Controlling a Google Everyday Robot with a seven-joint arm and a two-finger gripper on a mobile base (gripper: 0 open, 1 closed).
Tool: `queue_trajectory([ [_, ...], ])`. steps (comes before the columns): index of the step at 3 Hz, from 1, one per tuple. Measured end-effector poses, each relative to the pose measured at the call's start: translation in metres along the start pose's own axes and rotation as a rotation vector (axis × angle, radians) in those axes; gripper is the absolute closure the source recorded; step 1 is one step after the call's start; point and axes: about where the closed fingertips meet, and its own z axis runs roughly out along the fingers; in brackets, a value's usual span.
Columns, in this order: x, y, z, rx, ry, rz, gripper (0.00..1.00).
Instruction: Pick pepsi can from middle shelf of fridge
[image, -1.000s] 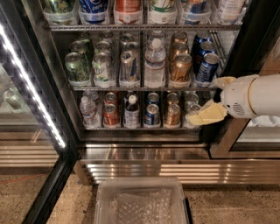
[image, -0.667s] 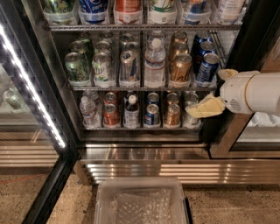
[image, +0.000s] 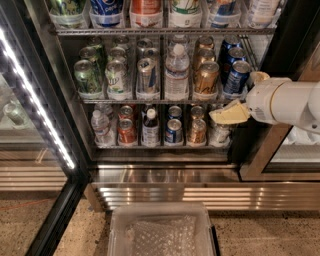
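Note:
The fridge (image: 165, 192) stands open in front of me. Its middle shelf (image: 125, 100) holds rows of green, silver, gold and blue cans and a clear water bottle (image: 176, 72). The pepsi cans stand in the rightmost row; the front pepsi can (image: 236, 77) is blue with a silver top. My gripper (image: 222, 116), yellowish at the end of a white arm (image: 285, 101), reaches in from the right. It sits just below and slightly right of the front pepsi can, at the level of the shelf's edge, apart from the can.
The lower shelf (image: 150, 146) holds short red and blue cans and small bottles, right under the gripper. A white LED strip (image: 35, 97) runs down the left door frame. A clear plastic bin (image: 162, 230) sits on the floor in front.
The gripper and arm have risen a little from in front of the lower shelf toward the middle shelf's edge. The cans have not moved.

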Motion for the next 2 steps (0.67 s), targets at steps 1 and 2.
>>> queue_trajectory([
  [1, 0.002, -0.008, 0.012, 0.028, -0.001, 0.004, 0.09],
  [2, 0.004, -0.020, 0.026, 0.052, 0.008, 0.000, 0.09],
])
